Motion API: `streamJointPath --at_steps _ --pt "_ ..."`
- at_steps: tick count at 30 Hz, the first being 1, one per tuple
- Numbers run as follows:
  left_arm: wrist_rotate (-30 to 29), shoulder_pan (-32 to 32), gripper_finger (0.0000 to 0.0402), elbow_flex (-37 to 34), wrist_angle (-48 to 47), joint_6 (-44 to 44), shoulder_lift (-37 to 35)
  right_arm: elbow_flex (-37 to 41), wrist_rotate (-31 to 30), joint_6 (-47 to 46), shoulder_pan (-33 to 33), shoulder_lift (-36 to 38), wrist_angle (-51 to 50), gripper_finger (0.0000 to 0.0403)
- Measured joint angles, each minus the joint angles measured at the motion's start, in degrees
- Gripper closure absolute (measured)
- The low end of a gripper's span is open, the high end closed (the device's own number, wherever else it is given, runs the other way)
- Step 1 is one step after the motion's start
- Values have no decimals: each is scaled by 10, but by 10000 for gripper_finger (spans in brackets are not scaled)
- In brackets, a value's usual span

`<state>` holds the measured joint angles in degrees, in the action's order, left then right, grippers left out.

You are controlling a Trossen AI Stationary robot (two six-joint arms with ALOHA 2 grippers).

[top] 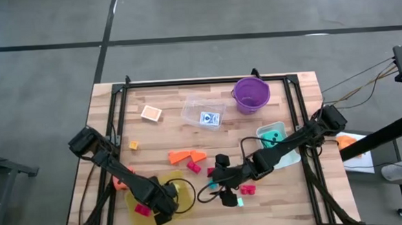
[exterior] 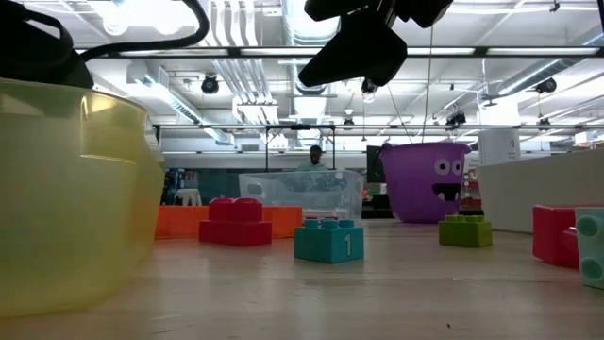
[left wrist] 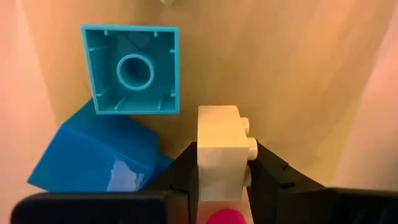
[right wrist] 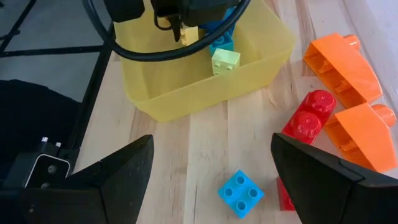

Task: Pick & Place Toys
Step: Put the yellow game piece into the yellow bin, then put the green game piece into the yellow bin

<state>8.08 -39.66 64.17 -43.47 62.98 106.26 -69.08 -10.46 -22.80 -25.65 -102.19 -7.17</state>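
We look down on a wooden counter (top: 188, 137) with two dark robot arms reaching in from either side.

Our left gripper (top: 163, 205) hangs over a yellow tub (top: 140, 195) at the front left of the counter. Its fingers (left wrist: 273, 174) are clamped on a pale yellow brick (left wrist: 221, 146), which sits squarely between them with its studs pointing sideways. Beneath it, inside the tub, lie an upturned light blue brick (left wrist: 130, 68) and a darker blue block (left wrist: 96, 155), the two touching at a corner.

Our right gripper (top: 223, 175) hovers over the middle front of the counter with its fingers (right wrist: 329, 177) spread wide apart and nothing between them. On the counter directly between those fingers lies a small blue brick (right wrist: 240, 193), untouched. Just beside it are a red brick (right wrist: 308, 118) and two orange wedge pieces (right wrist: 345, 56).

Farther back stand a purple bucket (top: 250, 95) and a clear plastic tub (top: 204, 111), with an orange-yellow brick (top: 151, 114) to their left. A teal die (top: 271, 133) sits at the right edge, partly under the right arm
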Motion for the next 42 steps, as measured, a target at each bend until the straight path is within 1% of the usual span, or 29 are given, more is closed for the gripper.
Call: streamJointPath --at_steps 9,11,16,19,22,29,36,42 --pt "2 0 315 -6 2 2 -2 0 0 -2 0 0 0 83" --pt "1 0 289 -7 2 1 -2 0 0 -2 0 0 0 83" --pt "-4 0 204 -8 0 1 0 0 0 -2 0 0 0 83" --pt "-3 1 172 -8 -1 1 -1 0 0 -2 0 0 0 83" --pt "-3 1 154 -7 -1 1 -1 0 0 -2 0 0 1 83" --pt "0 4 146 -2 -7 1 -2 0 0 -2 0 0 1 83" --pt "-1 4 146 18 -59 1 -2 0 0 -2 0 0 1 83" --pt "-5 4 146 19 -60 -1 -6 0 0 -2 0 0 1 83"
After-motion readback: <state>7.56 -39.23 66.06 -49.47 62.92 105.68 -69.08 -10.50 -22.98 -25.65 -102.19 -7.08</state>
